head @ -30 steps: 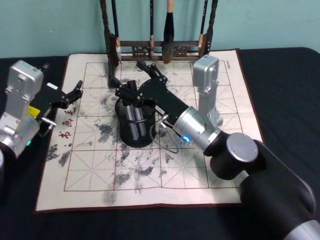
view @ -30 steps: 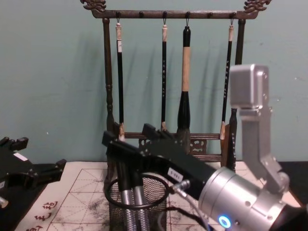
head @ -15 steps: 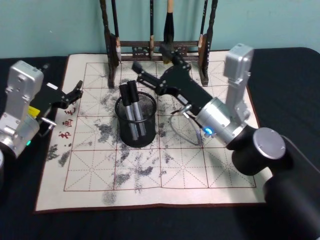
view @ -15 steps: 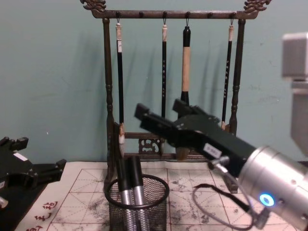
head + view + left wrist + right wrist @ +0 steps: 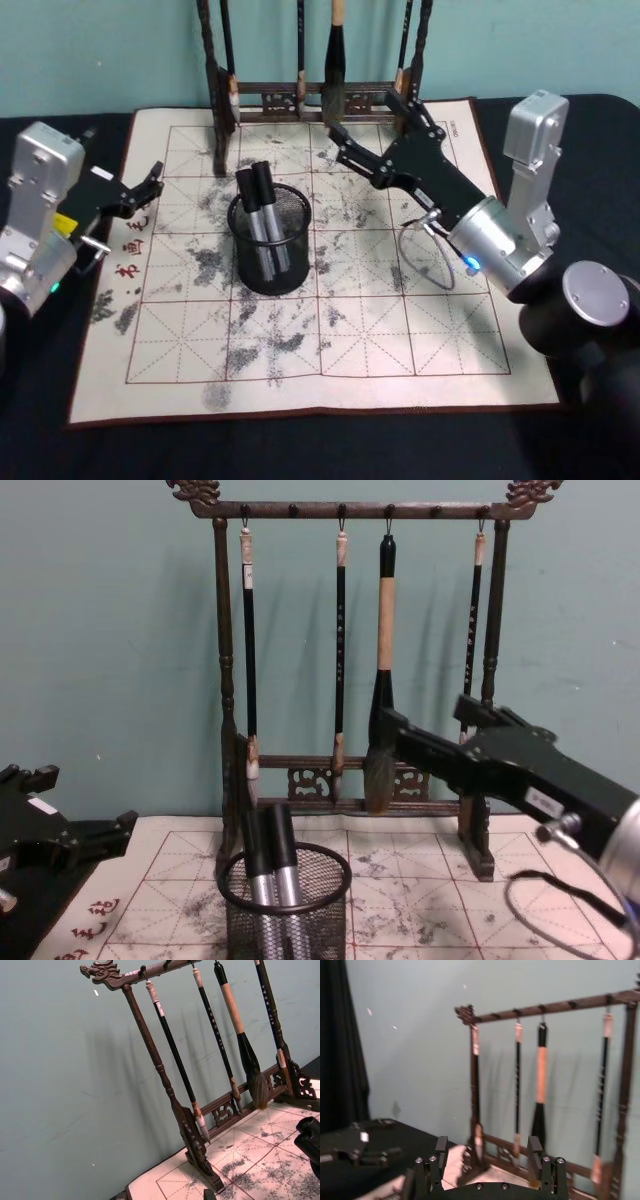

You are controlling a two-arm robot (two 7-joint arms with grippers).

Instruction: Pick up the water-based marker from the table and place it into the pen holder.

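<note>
While the right gripper [image 5: 372, 132] hangs above the far part of the mat, between the pen holder [image 5: 269, 240] and the wooden brush rack [image 5: 310, 95], its two black fingers stand apart with nothing between them. From the chest view that gripper [image 5: 425, 735] reaches in from the right, its tips in front of the hanging brushes and higher than the cup's rim. Two markers [image 5: 258, 222] with black caps and silvery barrels stand together inside the mesh cup, leaning a little toward the rack; their caps poke up past the rim [image 5: 270, 848]. The pen holder [image 5: 286, 908] sits upright on the stained, red-gridded felt mat [image 5: 330, 330] that covers the middle of the dark table [image 5: 560, 140]. Over at the mat's left edge the left gripper [image 5: 150, 183] rests low near the red characters, parked, its claw spread open and gripping nothing. Four brushes [image 5: 383, 670] dangle from the rack's top bar.
</note>
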